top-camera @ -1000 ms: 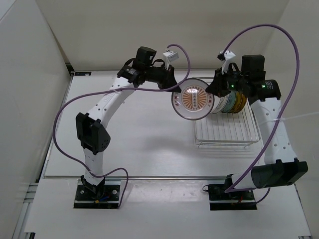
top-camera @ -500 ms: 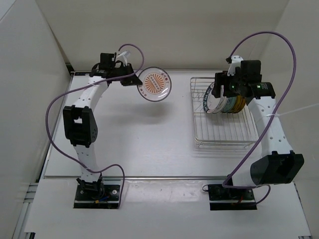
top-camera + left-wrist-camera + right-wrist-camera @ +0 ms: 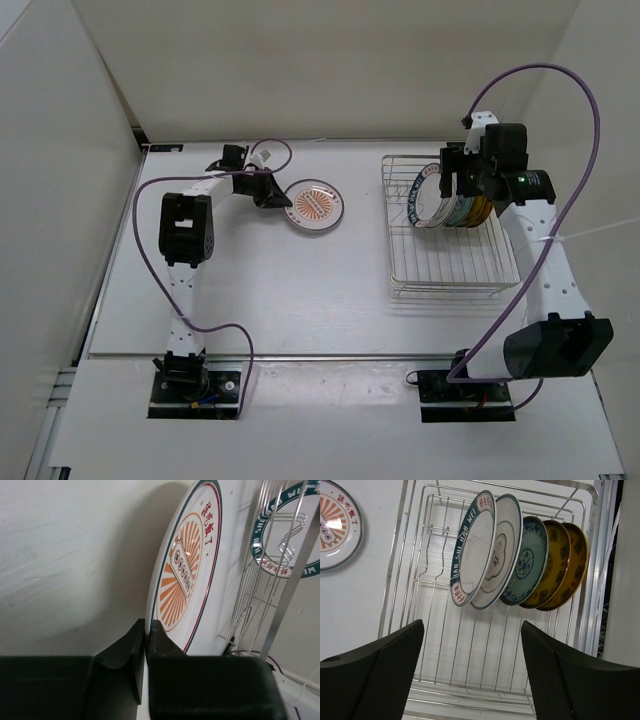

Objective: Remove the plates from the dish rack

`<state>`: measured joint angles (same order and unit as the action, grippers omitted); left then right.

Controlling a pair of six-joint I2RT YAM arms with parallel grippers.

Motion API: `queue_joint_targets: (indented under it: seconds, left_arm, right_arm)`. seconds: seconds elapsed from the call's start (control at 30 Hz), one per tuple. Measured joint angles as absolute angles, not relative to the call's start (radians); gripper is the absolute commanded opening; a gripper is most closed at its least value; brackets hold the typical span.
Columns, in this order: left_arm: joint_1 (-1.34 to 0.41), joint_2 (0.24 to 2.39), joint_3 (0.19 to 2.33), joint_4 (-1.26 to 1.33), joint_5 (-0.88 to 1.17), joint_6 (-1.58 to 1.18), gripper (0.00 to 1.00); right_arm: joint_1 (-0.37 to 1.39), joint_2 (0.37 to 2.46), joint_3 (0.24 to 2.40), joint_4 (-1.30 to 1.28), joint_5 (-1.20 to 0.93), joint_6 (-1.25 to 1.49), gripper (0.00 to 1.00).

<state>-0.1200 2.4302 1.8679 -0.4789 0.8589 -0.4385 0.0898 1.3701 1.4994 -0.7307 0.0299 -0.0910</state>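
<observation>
Pinching the rim of a round white plate with an orange sunburst [image 3: 313, 205], the left pincer [image 3: 272, 192] is pressed together on it, its two dark fingers [image 3: 162, 642] meeting on either side of the plate's edge. That plate sits face up, low over the far middle of the white desk [image 3: 250, 290], well apart from the rectangular silver wire dish rack [image 3: 450, 290] on the desk's right side. Whether it rests on the desk or hangs just above it cannot be told.

The right pincer [image 3: 452, 180] hovers over the far end of the rack, spread wide and holding nothing, with its black padded fingers [image 3: 375, 675] framing the wrist view.

Five plates stand on edge in the slot wires at the rack's far end, leaning the same way and overlapping. From left to right in the right wrist view they are a white plate with a dark blue-green lettered rim [image 3: 470, 550], a white plate with a grey motif [image 3: 499, 555], a teal patterned plate [image 3: 529, 560], and what look like two glossy gold plates with dark rims [image 3: 554, 562]. The near part of the rack holds only bare wires.
</observation>
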Motion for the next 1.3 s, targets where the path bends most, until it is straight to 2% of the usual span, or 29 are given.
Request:
queue_joint_targets:
  seconds: [0.1,0.2,0.23,0.27,0.37,0.43,0.53,0.7,0.9,1.07,1.23,1.3]
  left_arm:
    - [-0.120,2.429,1.880,-0.463,0.860,-0.447,0.11]
    - [-0.120,2.429,1.879,-0.463,0.861,-0.445,0.44]
    - [-0.120,2.429,1.878,-0.466,0.860,-0.445,0.61]
    - [-0.120,2.429,1.878,-0.467,0.859,-0.439,0.68]
    - [-0.120,2.429,1.878,-0.473,0.859,-0.435,0.79]
    - [-0.120,2.424,1.878,-0.475,0.870,-0.429,0.94]
    - [-0.120,2.402,1.878,-0.503,0.857,-0.387,1.00]
    - [-0.118,2.338,1.862,-0.611,0.736,-0.271,1.00]
    - [-0.073,2.044,1.677,-0.652,0.517,-0.139,1.00]
    - [0.001,1.798,1.629,-0.643,0.358,-0.065,1.00]
    - [0.043,1.605,1.559,-0.631,0.263,-0.019,1.00]
    - [0.042,1.557,1.532,-0.632,0.241,-0.006,1.00]
  right_arm:
    - [0.090,1.367,1.499,-0.730,0.031,-0.097,0.81]
    - [0.091,1.368,1.496,-0.730,0.041,-0.107,0.81]
    - [0.093,1.370,1.496,-0.730,0.047,-0.110,0.81]
    - [0.095,1.375,1.496,-0.730,0.052,-0.113,0.81]
    - [0.101,1.406,1.498,-0.733,0.060,-0.120,0.81]
    - [0.106,1.430,1.499,-0.736,0.065,-0.124,0.81]
    - [0.127,1.463,1.512,-0.747,0.093,-0.141,0.79]
    - [0.193,1.531,1.576,-0.750,0.162,-0.172,0.72]
    - [0.205,1.610,1.599,-0.722,0.220,-0.195,0.70]
    - [0.179,1.673,1.600,-0.704,0.230,-0.204,0.70]
    - [0.159,1.705,1.601,-0.697,0.225,-0.212,0.61]
    - [0.157,1.718,1.602,-0.696,0.222,-0.216,0.54]
